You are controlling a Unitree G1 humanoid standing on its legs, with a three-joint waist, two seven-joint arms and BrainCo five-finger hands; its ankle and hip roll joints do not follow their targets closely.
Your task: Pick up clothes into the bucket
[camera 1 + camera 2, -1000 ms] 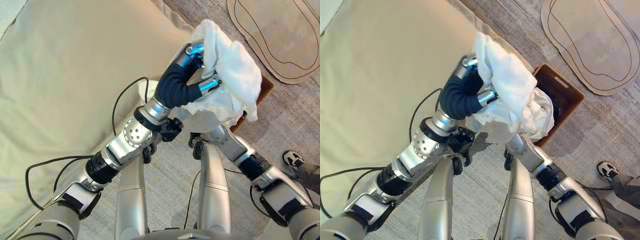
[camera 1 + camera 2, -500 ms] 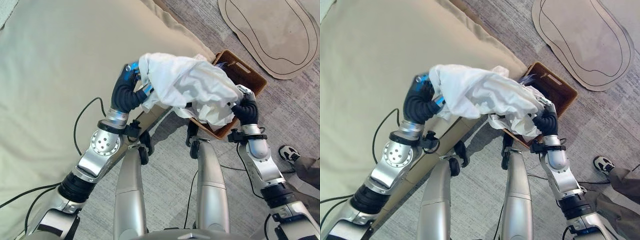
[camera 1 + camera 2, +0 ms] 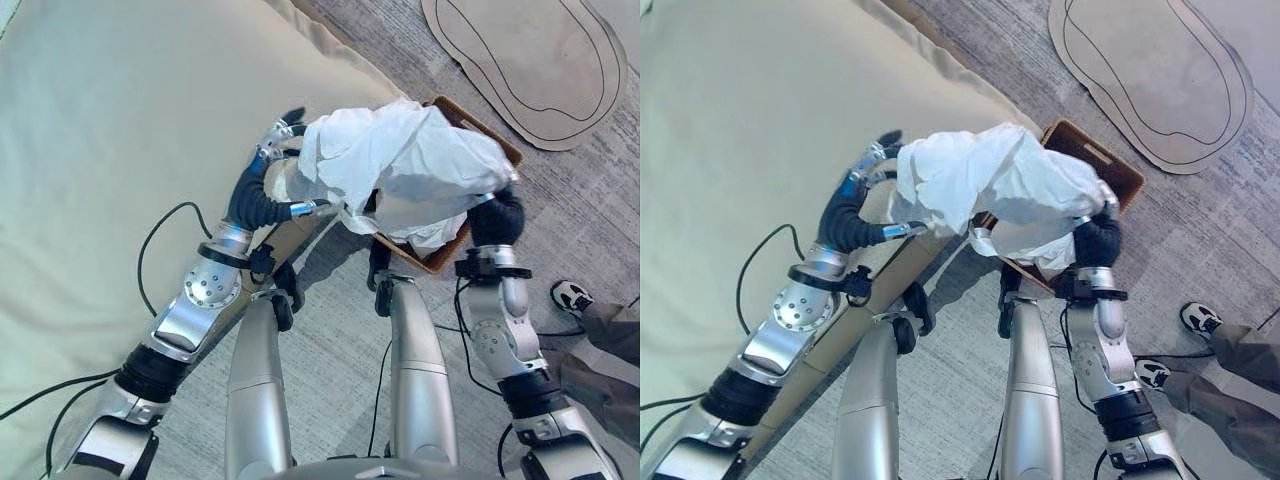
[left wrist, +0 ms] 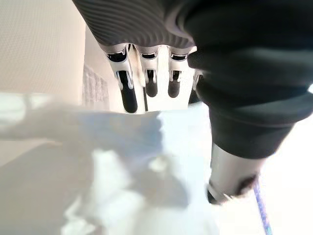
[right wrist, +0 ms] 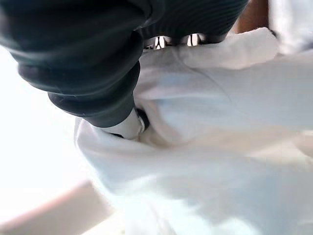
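Your right hand [image 3: 1096, 238] grips the white garment [image 3: 985, 185] above the basket [image 3: 1118, 178]. Left hand [image 3: 872, 165] fingers straight, apparently released. Lower, then let go.

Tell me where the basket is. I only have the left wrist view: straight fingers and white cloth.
Observer: The brown basket stands on the carpet, right under the white garment.
Operator: Report the right hand.
Observer: The right hand is at the garment's other end, above the basket's near edge.
Operator: Check for bystanders.
Observer: A person's shoe shows on the carpet, on the robot's right side.
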